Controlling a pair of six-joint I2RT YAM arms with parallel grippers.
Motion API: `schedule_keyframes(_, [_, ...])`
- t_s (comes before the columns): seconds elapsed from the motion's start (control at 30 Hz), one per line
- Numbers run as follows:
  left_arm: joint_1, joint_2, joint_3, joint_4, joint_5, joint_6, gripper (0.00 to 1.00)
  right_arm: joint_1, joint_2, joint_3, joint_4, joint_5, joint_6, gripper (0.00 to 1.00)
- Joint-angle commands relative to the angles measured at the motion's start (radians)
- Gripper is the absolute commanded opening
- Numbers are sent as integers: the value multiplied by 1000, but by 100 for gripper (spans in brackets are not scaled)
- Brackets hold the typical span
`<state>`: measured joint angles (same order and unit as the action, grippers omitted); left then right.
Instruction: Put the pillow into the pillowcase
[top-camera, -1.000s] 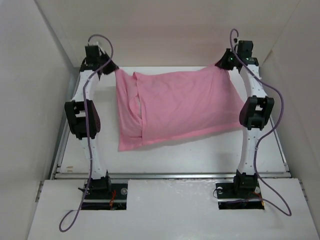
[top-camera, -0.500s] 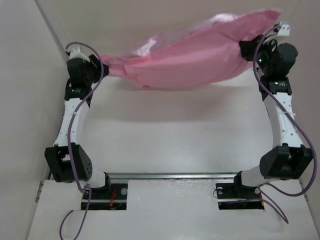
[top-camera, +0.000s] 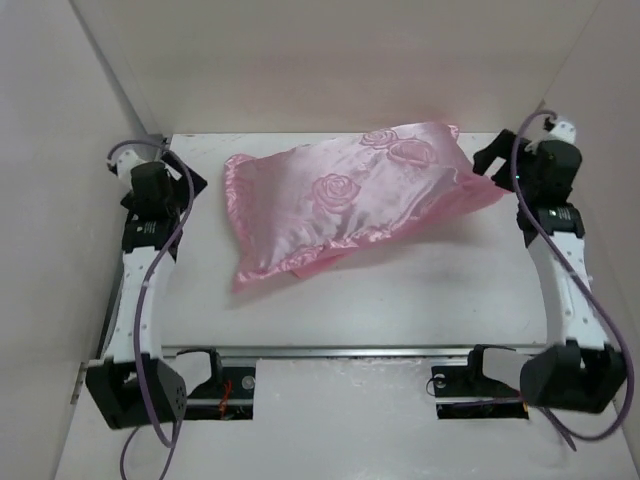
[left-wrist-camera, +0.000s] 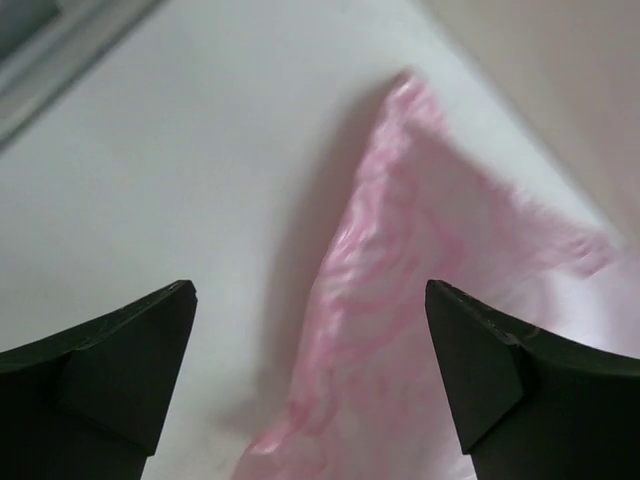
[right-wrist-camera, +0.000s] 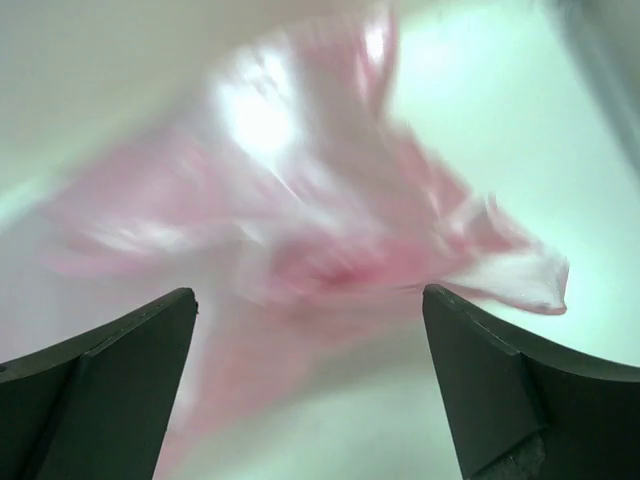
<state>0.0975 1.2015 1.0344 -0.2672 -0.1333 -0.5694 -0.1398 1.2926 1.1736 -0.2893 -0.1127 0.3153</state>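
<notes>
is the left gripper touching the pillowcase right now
Apart. In the top view the left gripper stands open just left of the pillowcase, and a strip of white table shows between its fingertips and the frilled edge.

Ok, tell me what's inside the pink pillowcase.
The pillowcase is settling thin and loose on the table, rose side up, so nothing fills it. The pillowcase is empty; no white pillow shows.

Top view: bright, even, diffuse light. Mild sheen on the shiny pink satin pillowcase (top-camera: 345, 205), soft shadow under its near edge on the flat white table (top-camera: 400, 290). Left wrist: cloth out of focus, shadow along its left. Right wrist: cloth heavily smeared, blown highlight near top, greenish cast.
</notes>
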Motion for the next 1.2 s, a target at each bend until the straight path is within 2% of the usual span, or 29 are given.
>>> schedule_keyframes(0.0, [4,-140,73,25,-112,-29,100,9,-191,35,110,110,54,100])
schedule_keyframes(0.07, [4,-183,73,25,-124,-38,100,9,-240,35,119,119,54,100])
schedule_keyframes(0.17, [4,-201,63,52,-104,-26,100,9,-231,35,119,93,54,100])
schedule_keyframes(0.3, [4,-178,41,95,77,28,100,9,-147,57,110,-22,36,100])
schedule_keyframes(0.43, [-5,-151,7,143,200,28,100,9,-33,57,121,-209,36,100])
schedule_keyframes(0.5, [-16,-126,-4,143,210,28,100,9,16,57,121,-283,47,100])
schedule_keyframes(0.6, [-44,-102,29,103,184,37,100,9,27,34,121,-251,56,100])
schedule_keyframes(0.77, [-77,-128,38,74,144,57,100,9,-53,-2,130,-177,74,100])
schedule_keyframes(1.17, [-78,-218,7,74,179,39,100,9,-199,-95,173,-179,96,100])
